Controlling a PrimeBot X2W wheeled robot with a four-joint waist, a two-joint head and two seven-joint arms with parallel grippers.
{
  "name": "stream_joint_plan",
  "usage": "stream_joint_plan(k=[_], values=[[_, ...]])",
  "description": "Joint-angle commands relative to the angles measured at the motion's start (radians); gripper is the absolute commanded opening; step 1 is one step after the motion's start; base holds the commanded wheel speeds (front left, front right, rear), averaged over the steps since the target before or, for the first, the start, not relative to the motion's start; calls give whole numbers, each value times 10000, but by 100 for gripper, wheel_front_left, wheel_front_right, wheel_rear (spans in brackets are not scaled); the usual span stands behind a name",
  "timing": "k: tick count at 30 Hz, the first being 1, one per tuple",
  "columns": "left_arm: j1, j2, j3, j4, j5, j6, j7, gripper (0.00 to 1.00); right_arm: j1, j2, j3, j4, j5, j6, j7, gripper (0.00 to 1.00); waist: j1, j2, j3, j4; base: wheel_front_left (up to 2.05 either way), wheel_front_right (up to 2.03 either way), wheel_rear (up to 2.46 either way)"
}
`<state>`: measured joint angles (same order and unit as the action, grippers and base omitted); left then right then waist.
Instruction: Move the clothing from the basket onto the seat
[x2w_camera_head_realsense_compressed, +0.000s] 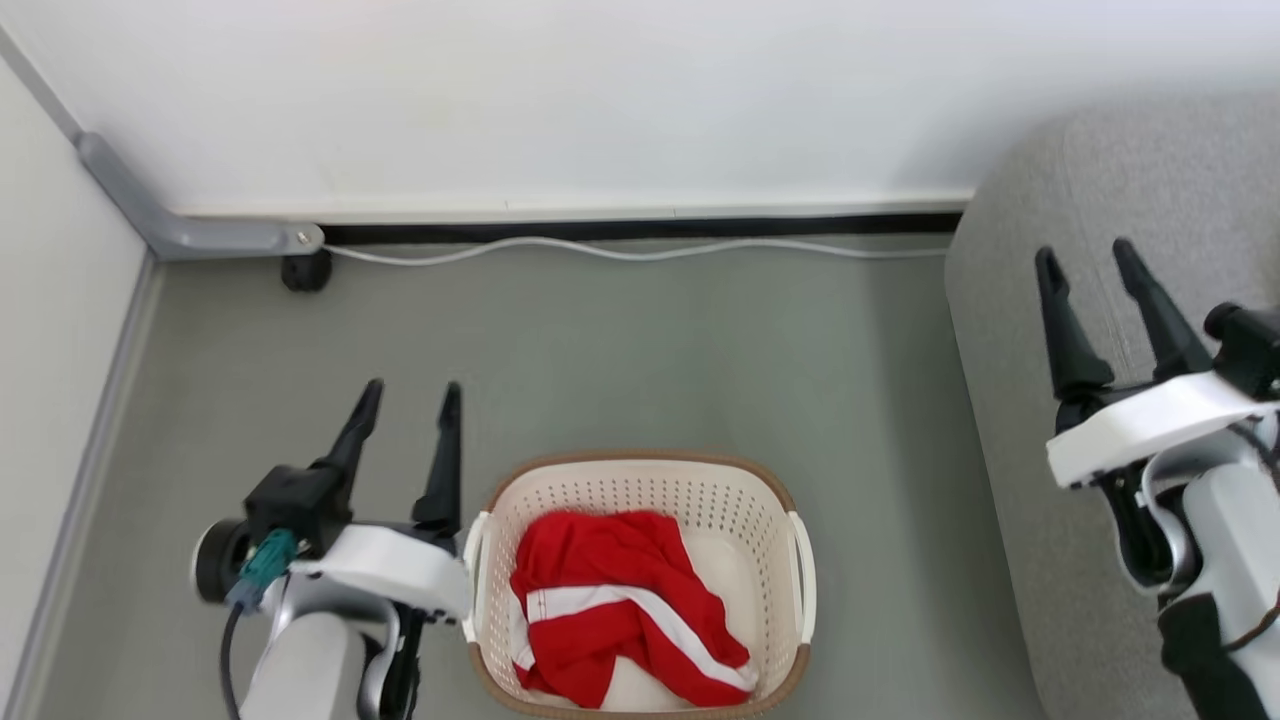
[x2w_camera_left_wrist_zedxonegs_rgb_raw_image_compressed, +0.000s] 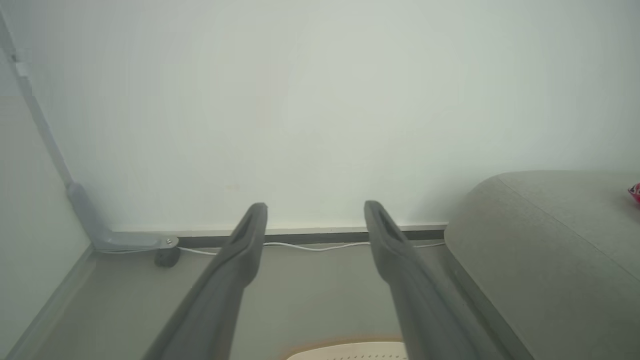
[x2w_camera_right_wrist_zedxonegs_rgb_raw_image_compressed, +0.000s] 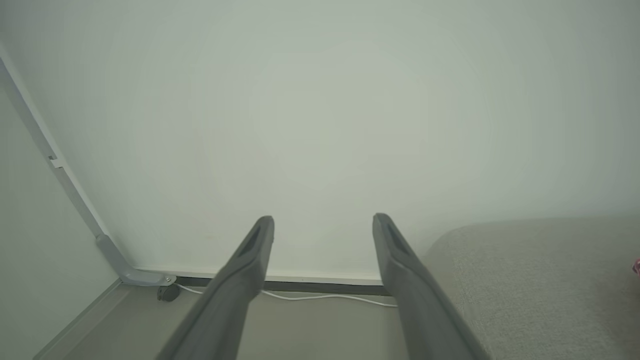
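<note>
Currently the clothing (x2w_camera_head_realsense_compressed: 610, 600) lies crumpled in the basket (x2w_camera_head_realsense_compressed: 640, 458); left gripper (x2w_camera_head_realsense_compressed: 413, 386) beside it and right gripper (x2w_camera_head_realsense_compressed: 1084, 248) over the seat (x2w_camera_head_realsense_compressed: 1150, 180) edge both gape empty.

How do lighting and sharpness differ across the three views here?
Head view: even, soft light, no glare; the red white-striped clothing in the cream perforated plastic basket is crisp, and the grey fabric sofa casts a faint wall shadow. Left wrist view: hazy and washed out, dark fingers soft-edged. Right wrist view: equally hazy, fingers blurred toward the bottom edge.
</note>
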<state>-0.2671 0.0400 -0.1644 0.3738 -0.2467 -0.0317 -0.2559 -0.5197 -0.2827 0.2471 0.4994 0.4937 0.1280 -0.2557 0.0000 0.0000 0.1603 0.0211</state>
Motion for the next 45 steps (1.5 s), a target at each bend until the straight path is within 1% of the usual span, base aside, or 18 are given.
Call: stream_joint_plan(k=[1,9,12,16,21,26,35,40,45], values=[[129,102,586,-226,117,173,-59,100,288,43,70,-325,-136,27,-61,100,0,0,-415,203,0,0,0],[1060,102,1544,-235,252,427,-59,100,1426,625,-282,-761,-653,27,-61,100,0,0,-1198,226,0,0,0],[1408,102,1749,-313,230,571,-59,100,1873,839,-545,-910,-774,27,-61,100,0,0,-1425,184,0,0,0],[1797,102,1825,-505,50,636,-59,100,2446,1062,-853,-1094,-943,27,-61,100,0,0,-1527,123,0,0,0],[2157,102,1776,-746,-63,709,-59,100,2910,1283,-1154,-1229,-1156,27,-61,100,0,0,-1550,56,0,0,0],[2321,102,1656,-836,-51,712,-59,100,2998,1343,-1125,-1286,-1383,27,-61,100,0,0,-1503,-15,0,0,0],[2321,102,1404,-788,-125,715,-59,100,2924,1385,-1096,-1259,-1374,27,-61,100,0,0,-1423,-43,0,0,0],[2301,102,1122,-663,-416,746,-59,100,2707,1315,-1015,-1390,-1310,27,-61,100,0,0,-1033,-156,0,0,0],[2019,102,546,-424,-618,892,-59,100,2176,1164,-956,-1757,-1247,27,-61,100,0,0,-255,-317,0,0,0]])
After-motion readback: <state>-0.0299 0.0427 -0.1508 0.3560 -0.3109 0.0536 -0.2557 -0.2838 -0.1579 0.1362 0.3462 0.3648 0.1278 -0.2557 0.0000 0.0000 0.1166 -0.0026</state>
